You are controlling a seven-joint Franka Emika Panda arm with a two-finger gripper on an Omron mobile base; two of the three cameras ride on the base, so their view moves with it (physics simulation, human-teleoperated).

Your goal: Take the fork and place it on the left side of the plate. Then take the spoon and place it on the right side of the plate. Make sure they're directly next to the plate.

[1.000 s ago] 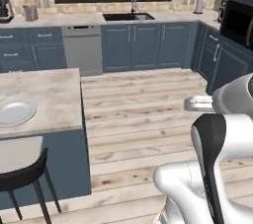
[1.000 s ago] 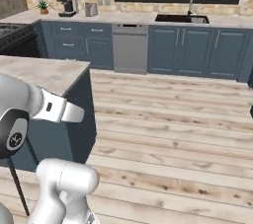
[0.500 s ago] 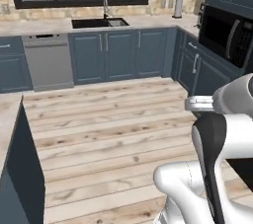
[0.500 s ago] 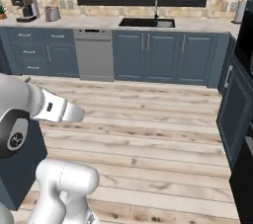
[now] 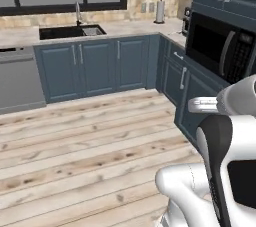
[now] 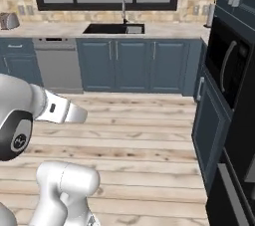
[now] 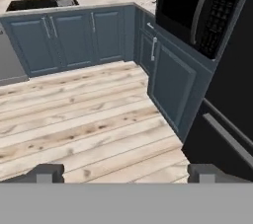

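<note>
With its dark two-finger gripper (image 7: 126, 172) spread wide and empty above pale plank floor (image 7: 74, 119), facing blue-grey cabinets (image 7: 74, 35), nothing looks placed yet.

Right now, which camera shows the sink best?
The right base view: the sink sits near the middle, basin and tap seen head-on. The left base view shows it off to the left; the hand view catches it in the top corner.

Pretty flat, even rendered light, no real shadows or glare, everything a bit soft and low-res throughout.
</note>
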